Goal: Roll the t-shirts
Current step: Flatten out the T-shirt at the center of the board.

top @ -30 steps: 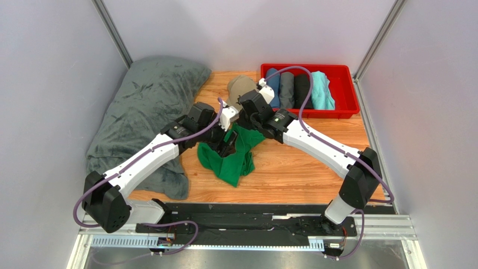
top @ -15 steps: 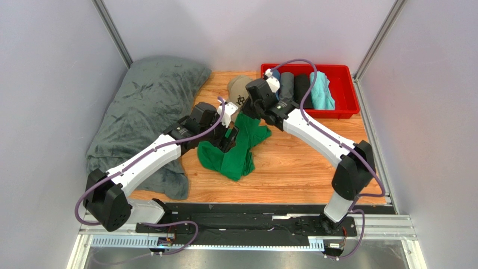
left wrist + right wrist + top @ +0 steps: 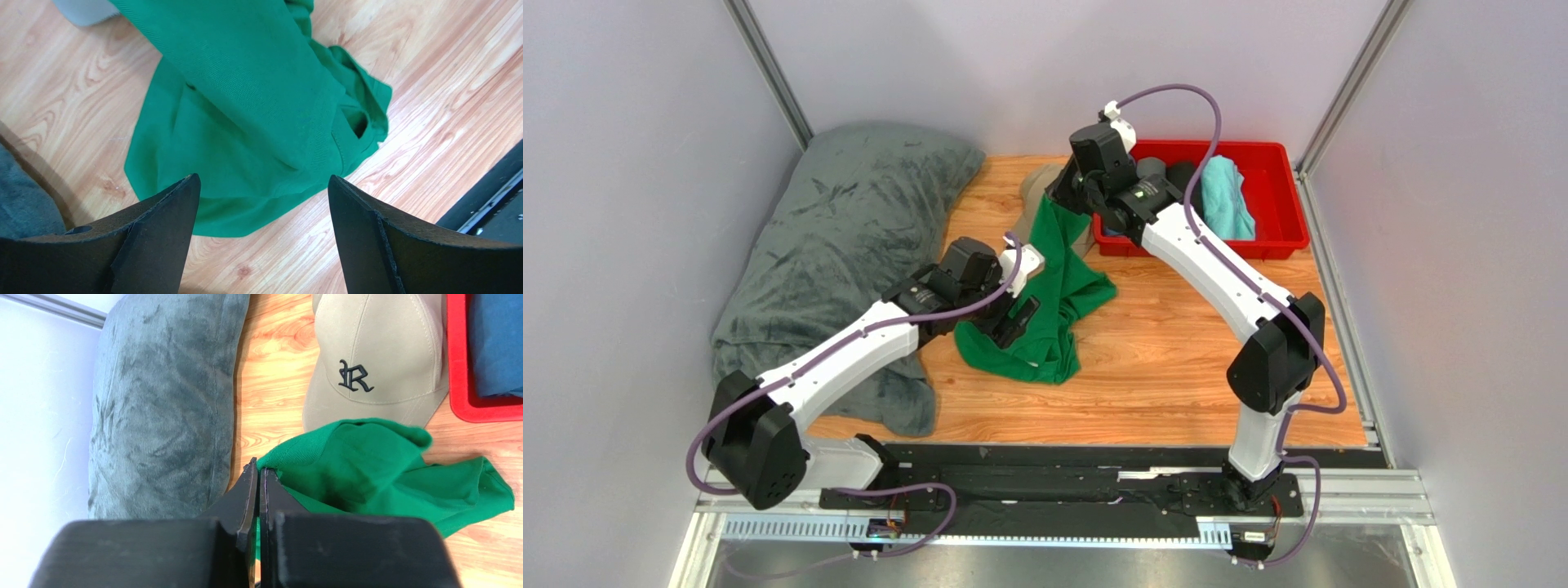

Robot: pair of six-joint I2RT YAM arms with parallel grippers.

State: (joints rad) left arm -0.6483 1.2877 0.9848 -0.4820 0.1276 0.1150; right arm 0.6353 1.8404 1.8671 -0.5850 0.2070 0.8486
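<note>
The green t-shirt hangs stretched from my right gripper, which is shut on its top edge, raised over the rear middle of the table. In the right wrist view the pinched fold of the t-shirt shows right at the gripper's tips. The shirt's lower part lies crumpled on the wood. My left gripper hovers open at its near-left edge; in the left wrist view the left gripper has nothing between its fingers. Rolled t-shirts, one of them turquoise, lie in the red tray.
A big dark-grey blanket fills the left side of the table. A tan cap lies beside the tray, below my right gripper. A black rail runs along the near edge.
My right gripper has moved up and toward the back with the t-shirt, pulling it long and taut. My left gripper has shifted slightly toward the near left and stays open.
</note>
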